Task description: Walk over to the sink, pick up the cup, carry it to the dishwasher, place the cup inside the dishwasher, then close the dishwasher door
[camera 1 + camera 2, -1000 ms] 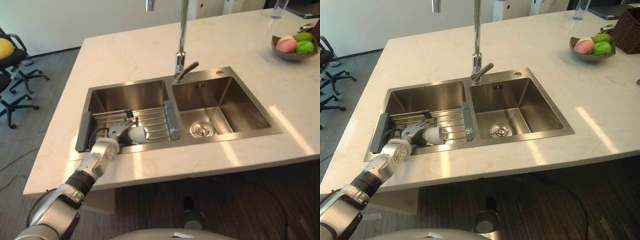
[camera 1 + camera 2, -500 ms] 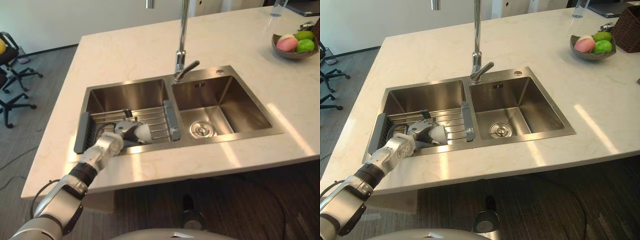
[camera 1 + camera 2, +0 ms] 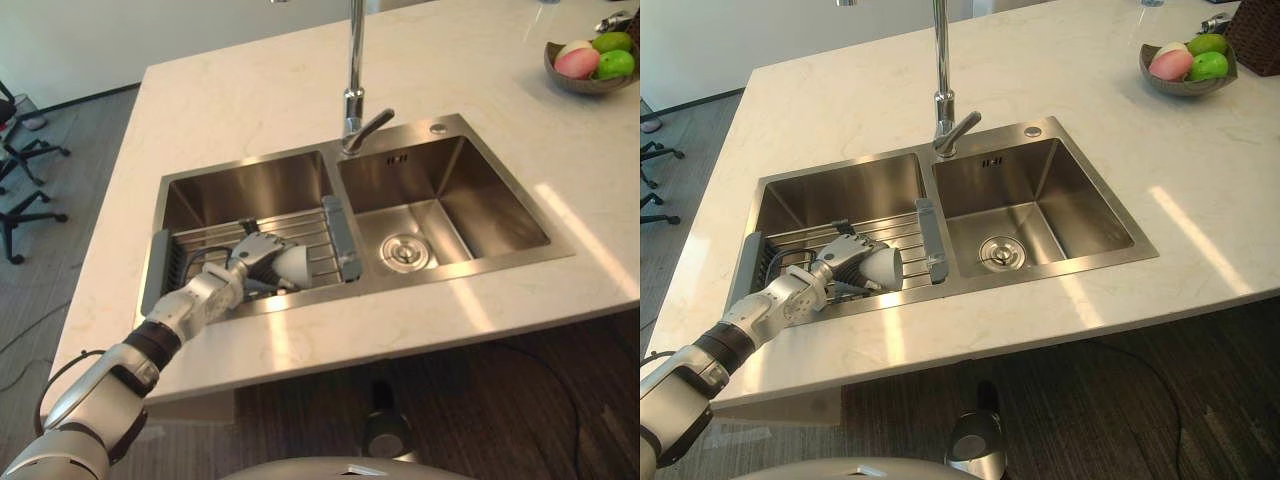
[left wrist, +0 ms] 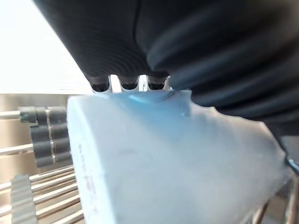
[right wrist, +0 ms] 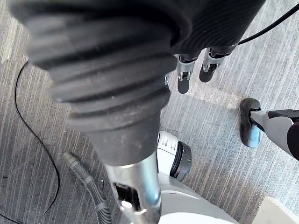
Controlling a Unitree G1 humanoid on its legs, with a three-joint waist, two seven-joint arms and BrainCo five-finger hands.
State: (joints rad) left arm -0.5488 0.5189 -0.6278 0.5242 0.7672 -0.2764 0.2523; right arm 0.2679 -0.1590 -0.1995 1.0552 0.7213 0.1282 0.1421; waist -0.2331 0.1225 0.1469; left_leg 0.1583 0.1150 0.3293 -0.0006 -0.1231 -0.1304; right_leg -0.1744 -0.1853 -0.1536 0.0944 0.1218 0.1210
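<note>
Left arm extended, left hand [image 3: 843,258] fingers curled round cup [image 3: 885,268], right hand [image 5: 184,77] hanging, fingers relaxed

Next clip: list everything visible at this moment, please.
Pale marble-look countertop: one, cream.
Stainless steel double-basin sink: one, silver, set in the countertop.
Tall chrome tap: one, silver, behind the basins.
Steel wire drying rack: one, grey ends, across the left basin.
Pale tapered cup: one, whitish, held sideways above the rack.
Dark bowl of fruit: one, pink and green fruit, far right.
Dark woven basket: one, brown, beside the bowl.
Left robot hand: curled round the cup.
Right robot hand: fingers relaxed, above grey floor.
</note>
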